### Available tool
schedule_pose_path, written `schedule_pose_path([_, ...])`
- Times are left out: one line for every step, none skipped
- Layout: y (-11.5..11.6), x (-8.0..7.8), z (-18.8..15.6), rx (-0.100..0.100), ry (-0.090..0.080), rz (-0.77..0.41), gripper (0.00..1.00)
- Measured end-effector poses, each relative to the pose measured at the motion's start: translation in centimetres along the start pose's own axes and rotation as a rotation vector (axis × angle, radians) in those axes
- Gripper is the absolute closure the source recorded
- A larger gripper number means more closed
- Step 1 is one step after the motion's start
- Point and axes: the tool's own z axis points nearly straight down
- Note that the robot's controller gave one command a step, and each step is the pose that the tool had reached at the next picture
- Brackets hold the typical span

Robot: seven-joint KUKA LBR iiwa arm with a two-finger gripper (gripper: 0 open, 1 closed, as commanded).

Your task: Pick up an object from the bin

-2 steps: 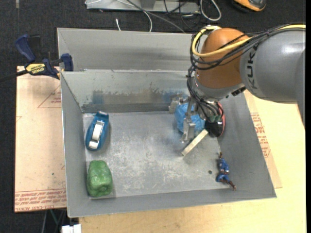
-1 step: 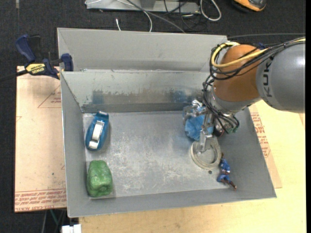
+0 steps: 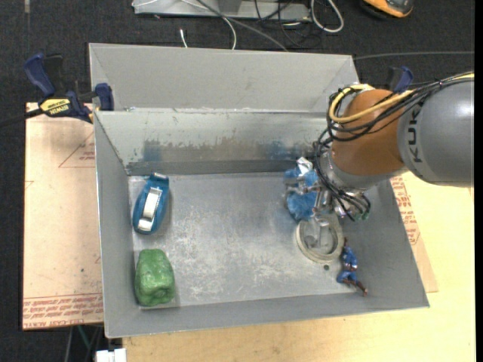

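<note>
Your arm [image 3: 445,130] reaches in over the right wall of the bin [image 3: 226,232]. Its orange cover [image 3: 370,145] and a loop of cables [image 3: 362,100] sit above the far right corner. The gripper [image 3: 323,219] is down low on the right side of the bin floor, right over a clear ring [image 3: 308,246] that lies flat there. You cannot tell from this angle whether the gripper is wide or narrow, or whether it has hold of the ring.

A crumpled blue wad [image 3: 298,200] lies just beside the gripper on its left, toward the far wall, and seems to touch the ring's edge. A small blue toy [image 3: 349,262] sits near the ring in the near right corner.

Well apart, along the left wall, you have a blue and white tape holder [image 3: 151,204]. A green lump [image 3: 155,277] sits just below it in the near left corner.
</note>
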Motion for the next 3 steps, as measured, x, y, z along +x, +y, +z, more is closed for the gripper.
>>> schedule_pose_path([4.0, 3.1, -0.2, 0.004, 0.002, -0.060, 1.00])
schedule_pose_path([4.0, 3.1, -0.2, 0.004, 0.002, -0.060, 1.00])
schedule_pose_path([4.2, 3.5, -2.5, -0.001, 0.014, -0.059, 1.00])
